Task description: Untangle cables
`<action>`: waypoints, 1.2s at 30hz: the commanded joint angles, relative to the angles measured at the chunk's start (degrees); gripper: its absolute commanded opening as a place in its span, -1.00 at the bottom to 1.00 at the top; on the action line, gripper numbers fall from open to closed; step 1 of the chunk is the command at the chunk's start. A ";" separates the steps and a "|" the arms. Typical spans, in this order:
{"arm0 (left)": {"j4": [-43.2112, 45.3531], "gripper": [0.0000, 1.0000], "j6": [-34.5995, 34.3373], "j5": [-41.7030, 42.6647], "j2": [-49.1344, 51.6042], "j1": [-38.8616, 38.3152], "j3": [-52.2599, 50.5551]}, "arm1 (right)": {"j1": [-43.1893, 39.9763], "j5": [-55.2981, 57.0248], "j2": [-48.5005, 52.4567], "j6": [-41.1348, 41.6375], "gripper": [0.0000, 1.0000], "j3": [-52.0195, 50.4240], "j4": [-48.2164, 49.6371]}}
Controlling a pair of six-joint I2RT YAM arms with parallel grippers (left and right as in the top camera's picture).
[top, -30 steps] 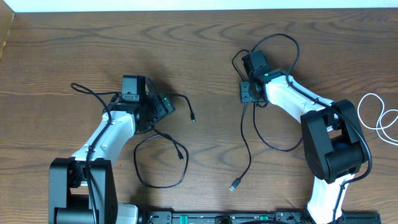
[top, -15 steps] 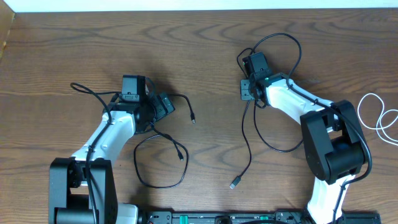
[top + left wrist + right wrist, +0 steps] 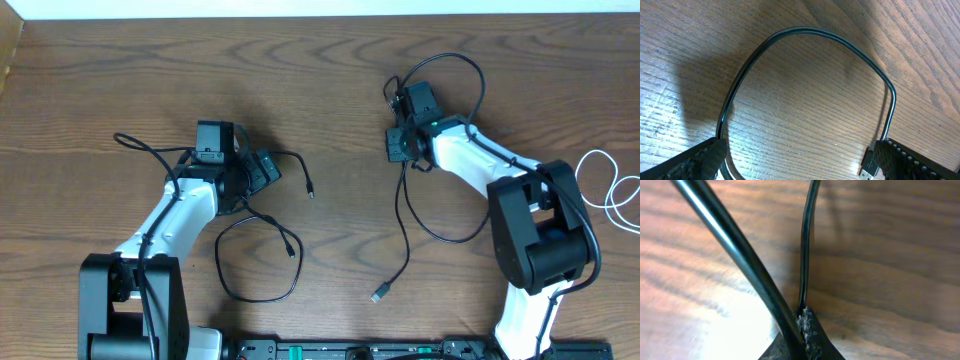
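My right gripper (image 3: 402, 95) is shut on a thin black cable (image 3: 404, 230); in the right wrist view the cord (image 3: 807, 245) runs straight into the closed fingertips (image 3: 807, 330). That cable loops behind the wrist and trails down to a plug (image 3: 379, 296). More black cable (image 3: 256, 298) lies curled by the left arm. My left gripper (image 3: 265, 172) stands open low over it, its fingers (image 3: 695, 160) straddling an arc of cord (image 3: 805, 32), with a USB plug (image 3: 867, 170) beside the right finger. A white cable (image 3: 608, 185) lies coiled at the far right.
The wooden table (image 3: 320, 60) carries both arms. A stray end of black cord (image 3: 120, 140) reaches out right of the left arm. A thicker blurred black wire (image 3: 730, 245) crosses the right wrist view close to the lens.
The right gripper has closed on the black cable and drifted slightly, shifting the cable a little. The left arm has stayed put and open.
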 commanded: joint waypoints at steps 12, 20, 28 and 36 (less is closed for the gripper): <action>-0.17 0.98 0.52 -0.79 -0.59 0.24 0.61 | -8.76 -41.59 0.74 -17.09 -0.98 -3.32 -10.01; -0.17 0.98 0.52 -0.79 -0.59 0.24 0.61 | -15.72 -49.40 -0.61 -19.56 -0.98 -3.32 -13.62; -0.17 0.98 0.52 -0.79 -0.59 0.24 0.61 | -19.04 -52.63 -1.22 -20.65 -0.98 -3.32 -15.61; -0.17 0.98 0.52 -0.79 -0.59 0.24 0.61 | -19.04 -52.61 -1.92 -20.70 -0.98 -3.32 -16.00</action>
